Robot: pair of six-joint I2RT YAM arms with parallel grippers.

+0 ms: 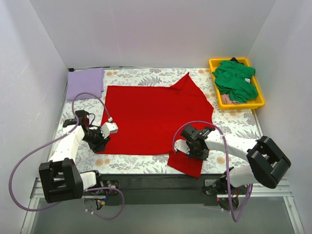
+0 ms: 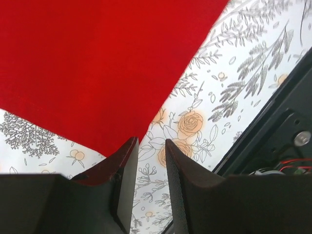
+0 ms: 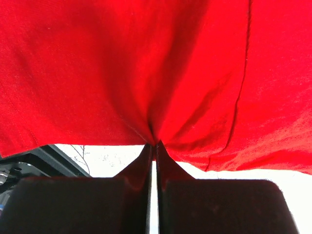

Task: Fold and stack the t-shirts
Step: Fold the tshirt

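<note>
The bright red t-shirt (image 1: 151, 117) lies spread flat on the middle of the table, and one sleeve (image 1: 185, 165) hangs over the front edge. My right gripper (image 1: 193, 147) is shut on the red cloth at its front right; in the right wrist view (image 3: 152, 143) the cloth (image 3: 146, 68) bunches into the closed jaws. My left gripper (image 1: 101, 144) is at the shirt's front left corner. In the left wrist view the gripper (image 2: 151, 141) is open with only table cloth between the jaws, and the red corner (image 2: 97, 63) ends at the left fingertip. The lavender t-shirt (image 1: 85, 84) lies folded at the back left. The green t-shirt (image 1: 236, 80) is heaped in the tray.
The yellow tray (image 1: 261, 100) stands at the back right, with a bit of pink cloth (image 1: 229, 99) under the green shirt. The floral table cloth (image 1: 239, 124) covers the table. White walls close in the left, back and right. The table's black front edge (image 2: 273, 131) is close to my left gripper.
</note>
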